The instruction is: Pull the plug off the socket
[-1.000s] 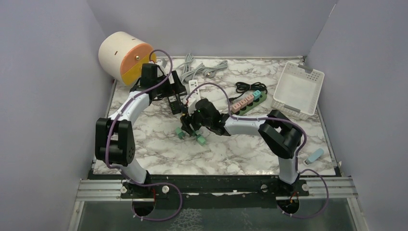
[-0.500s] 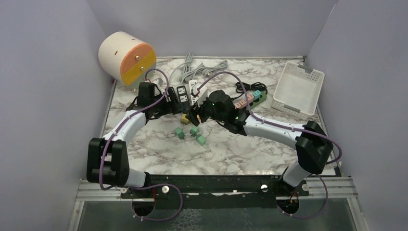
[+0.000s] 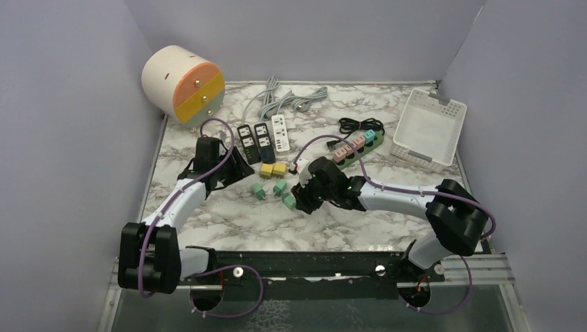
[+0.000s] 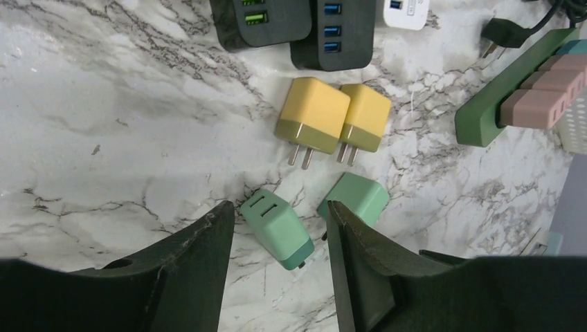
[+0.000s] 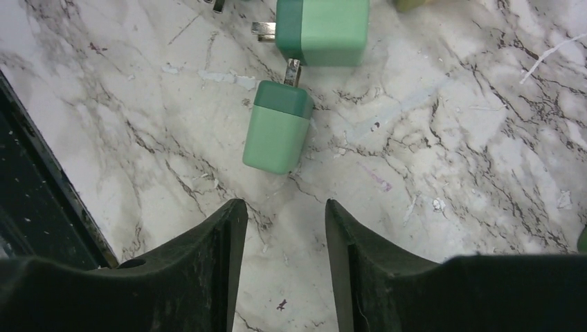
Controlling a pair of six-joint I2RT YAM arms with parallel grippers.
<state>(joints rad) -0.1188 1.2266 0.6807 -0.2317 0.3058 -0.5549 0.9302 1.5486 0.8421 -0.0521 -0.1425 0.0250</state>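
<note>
Currently both arms hang low over the marble table (image 3: 208, 221) and neither holds anything. The left gripper (image 4: 278, 207) is spread wide and empty, on the near-left side of the black socket blocks (image 4: 297, 24). The right gripper (image 5: 284, 204) is likewise parted and empty, on the near-right side of those blocks. The two yellow plugs (image 4: 313, 115) lie side by side just on the near side of the blocks. Their prongs are bare and point away from the blocks, and a thin strip of marble shows between plugs and blocks, so they are not seated. Three green plugs (image 3: 280, 187) lie loose further to the near side; one sits directly ahead of the right fingers with a prong showing. No plug is visible in the faces of the black blocks, though the wrist view cuts off their far ends. To the right of the blocks, the green power strip (image 3: 360, 145) carries pink adapters (image 4: 547, 104) that look plugged in. Judgement: the pull at the black blocks looks done. If the strip is the socket meant, that extraction is not yet done, and I cannot tell which from these views.
</note>
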